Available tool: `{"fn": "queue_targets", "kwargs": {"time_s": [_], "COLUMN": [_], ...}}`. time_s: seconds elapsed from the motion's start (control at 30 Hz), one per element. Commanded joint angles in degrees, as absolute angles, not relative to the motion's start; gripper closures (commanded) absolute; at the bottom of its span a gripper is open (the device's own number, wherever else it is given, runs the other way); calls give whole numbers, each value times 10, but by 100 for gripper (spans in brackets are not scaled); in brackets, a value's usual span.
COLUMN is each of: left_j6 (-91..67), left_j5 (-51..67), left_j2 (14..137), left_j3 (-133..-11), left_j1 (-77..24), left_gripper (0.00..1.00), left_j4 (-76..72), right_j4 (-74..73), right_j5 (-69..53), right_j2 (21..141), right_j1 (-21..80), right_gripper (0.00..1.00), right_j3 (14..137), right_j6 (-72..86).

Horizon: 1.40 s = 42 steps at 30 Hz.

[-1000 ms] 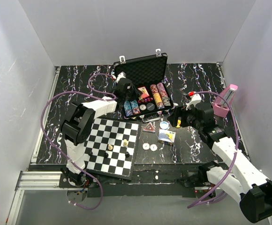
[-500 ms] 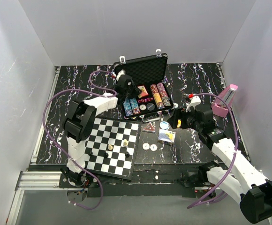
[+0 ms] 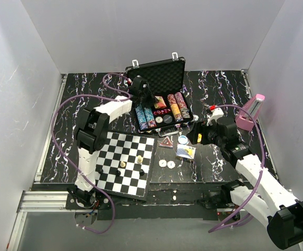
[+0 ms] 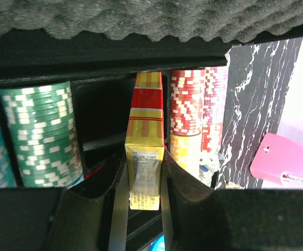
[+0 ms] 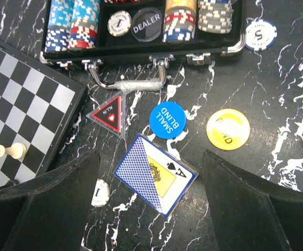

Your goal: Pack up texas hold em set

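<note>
Over the open briefcase [image 3: 159,76], left gripper [image 4: 143,180] clamps a yellow card deck [image 4: 146,130] between chip rows [image 4: 42,130]; right gripper [image 5: 149,201] stands wide above a blue card pack [image 5: 155,174].

One open briefcase [image 3: 158,74]; four chip rows [image 4: 39,133] in it; two card decks, a yellow-red deck [image 4: 145,157] and a blue deck [image 5: 155,175]; two round buttons [image 5: 145,23] in the case, five discs [image 5: 167,120] loose outside it; one triangular marker [image 5: 109,111]; one chessboard [image 3: 124,164] with five pieces [image 3: 139,159] on it, two pale, three black; one pink metronome [image 3: 251,116].
</note>
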<state>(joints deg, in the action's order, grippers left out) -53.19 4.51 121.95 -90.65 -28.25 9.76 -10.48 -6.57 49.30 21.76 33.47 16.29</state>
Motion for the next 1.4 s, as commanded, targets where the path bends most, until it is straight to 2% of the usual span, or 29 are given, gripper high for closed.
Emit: {"fn": "queue_targets", "kwargs": {"time_s": [0.0,0.1,0.2,0.27,0.3,0.37,0.43,0.6,0.97,1.17,1.37], "left_j6": [-526,-528,-524,-515,-508,-496,-481,-440,-341,-243,-175], "left_j5": [83,91,78,63,57,49,44,25,16,75,127], "left_j2": [1244,1255,1246,1234,1230,1220,1211,1182,1129,1049,956], "left_j3": [-961,-969,-962,-961,-961,-961,-961,-958,-965,-899,-833], "left_j1": [-279,-279,-278,-278,-278,-278,-278,-279,-287,-287,-277], "left_gripper": [100,97,68,42,33,17,10,2,2,2,2], "left_j4": [141,147,147,153,157,163,165,170,187,147,168], "right_j4": [-92,-92,-92,-92,-91,-90,-88,-85,-64,-36,104], "right_j5": [-69,-70,-70,-69,-69,-70,-73,-77,-70,-99,-184], "right_j2": [486,485,483,483,485,487,490,498,540,655,809], "right_j1": [215,215,215,215,215,215,214,215,215,214,215], "right_gripper": [15,15,15,15,15,15,15,16,16,18,23], "right_j3": [326,323,323,323,324,325,329,335,390,488,566], "right_j6": [170,171,171,171,171,172,171,171,156,124,142]}}
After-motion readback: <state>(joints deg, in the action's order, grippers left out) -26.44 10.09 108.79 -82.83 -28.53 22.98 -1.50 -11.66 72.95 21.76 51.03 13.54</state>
